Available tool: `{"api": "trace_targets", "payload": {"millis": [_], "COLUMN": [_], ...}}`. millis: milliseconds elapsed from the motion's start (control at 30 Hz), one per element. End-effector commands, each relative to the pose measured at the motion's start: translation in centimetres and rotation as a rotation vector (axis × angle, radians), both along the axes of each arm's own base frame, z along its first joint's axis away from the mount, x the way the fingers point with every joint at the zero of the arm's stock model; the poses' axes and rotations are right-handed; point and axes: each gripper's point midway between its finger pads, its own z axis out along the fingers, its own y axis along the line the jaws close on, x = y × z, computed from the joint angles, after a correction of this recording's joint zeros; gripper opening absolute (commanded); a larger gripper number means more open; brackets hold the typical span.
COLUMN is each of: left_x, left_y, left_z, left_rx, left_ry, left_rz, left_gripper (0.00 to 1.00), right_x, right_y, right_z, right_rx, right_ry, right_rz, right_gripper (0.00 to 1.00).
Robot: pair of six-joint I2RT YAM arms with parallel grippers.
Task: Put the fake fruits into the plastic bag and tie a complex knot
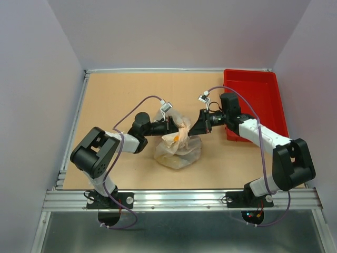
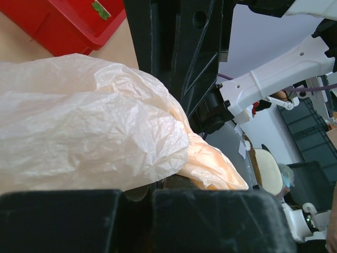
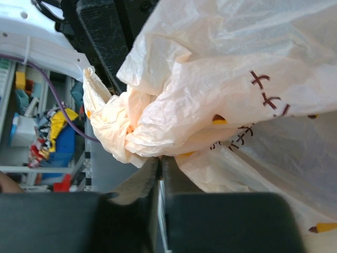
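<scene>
The plastic bag (image 1: 179,150) lies in the middle of the table, thin, whitish and crinkled, with an orange patch showing through its film. The fake fruits are hidden by the film. Its top is gathered into a twisted bunch (image 1: 183,128) between my two grippers; I cannot tell whether that bunch is a tied knot. My left gripper (image 1: 169,125) comes in from the left and is shut (image 2: 152,187) under the bag's film (image 2: 105,132). My right gripper (image 1: 198,126) comes in from the right, with its fingers (image 3: 159,161) pressed together on a thin strip of the bag (image 3: 210,95).
A red tray (image 1: 253,100) stands at the back right, behind my right arm; the left wrist view shows its corner (image 2: 68,26) with a small green piece (image 2: 101,9) inside. Raised rails edge the table at the left and back.
</scene>
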Motion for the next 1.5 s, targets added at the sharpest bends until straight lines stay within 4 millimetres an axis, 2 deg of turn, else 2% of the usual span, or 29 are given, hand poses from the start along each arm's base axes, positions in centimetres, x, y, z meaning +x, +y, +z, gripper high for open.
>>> {"api": "trace_targets", "payload": {"millis": [0,33,67,133,200,233,267,333,433,467,500,533,567,633,667,700,767,800,900,1067,1200,1467], "left_x": [-1.7,-1.6,-1.2,-0.6,0.5,1.7,1.9,2.8,3.8,5.4,5.0,5.4,4.8,4.1,4.0,2.7,2.7,1.3,1.0,-0.6,0.5,3.3], "left_y": [-0.6,-0.5,-0.2,0.4,1.4,2.4,3.3,5.3,7.6,9.2,10.4,11.0,12.4,12.9,12.8,13.2,13.3,13.5,13.0,9.6,7.9,6.9], "left_z": [4.7,4.6,4.3,3.7,2.9,2.6,2.2,1.8,1.5,2.6,1.6,3.0,2.2,3.0,4.8,4.1,5.3,4.7,5.7,5.9,5.5,3.3], "left_rx": [-0.138,-0.131,-0.114,-0.079,0.006,0.04,0.097,0.177,0.268,0.301,0.358,0.367,0.421,0.463,0.455,0.501,0.538,0.57,0.619,0.669,0.702,0.802], "left_ry": [-0.192,-0.188,-0.183,-0.195,-0.168,-0.248,-0.223,-0.277,-0.328,-0.427,-0.371,-0.49,-0.44,-0.484,-0.525,-0.507,-0.543,-0.543,-0.584,-0.611,-0.6,-0.652], "left_rz": [-0.084,-0.078,-0.055,-0.021,0.044,0.087,0.118,0.161,0.201,0.249,0.243,0.225,0.204,0.153,0.123,0.067,0.039,-0.027,-0.048,-0.137,-0.107,-0.043], "left_gripper": [0.02,0.14,0.21,0.33,0.38,0.44,0.47,0.53,0.56,0.56,0.56,0.57,0.57,0.58,0.6,0.63,0.64,0.64,0.64,0.64,0.65,0.64], "right_x": [1.8,1.6,1.5,1.2,1.0,1.1,1.1,1.3,1.6,1.8,1.7,2.1,2.2,2.3,2.6,2.7,2.7,2.7,3.1,3.4,3.3,2.8], "right_y": [0.9,0.8,0.8,0.7,0.5,0.4,0.4,0.3,0.2,0.1,0.1,0.0,0.0,-0.2,-0.2,-0.3,-0.3,-0.3,-0.3,-0.3,-0.2,-0.1], "right_z": [1.8,1.9,1.9,2.1,2.2,2.2,2.4,2.2,2.0,2.0,2.0,2.1,2.1,1.8,1.9,1.8,1.7,1.7,1.7,1.5,1.5,2.0], "right_rx": [0.015,0.019,0.02,0.022,0.022,0.018,0.016,0.004,-0.018,-0.023,-0.03,-0.039,-0.045,-0.064,-0.069,-0.076,-0.084,-0.088,-0.096,-0.111,-0.108,-0.097], "right_ry": [-0.114,-0.124,-0.126,-0.143,-0.164,-0.185,-0.195,-0.212,-0.217,-0.233,-0.235,-0.258,-0.266,-0.263,-0.283,-0.286,-0.294,-0.297,-0.317,-0.331,-0.335,-0.346], "right_rz": [-0.014,-0.008,-0.006,-0.004,-0.001,-0.007,-0.011,-0.018,-0.035,-0.035,-0.038,-0.047,-0.051,-0.055,-0.056,-0.056,-0.051,-0.051,-0.048,-0.044,-0.034,-0.022], "right_gripper": [0.01,0.0,0.0,0.0,0.0,0.0,0.0,0.0,0.0,0.0,0.0,0.01,0.01,0.0,0.0,0.0,0.0,0.0,0.0,0.01,0.01,0.0]}}
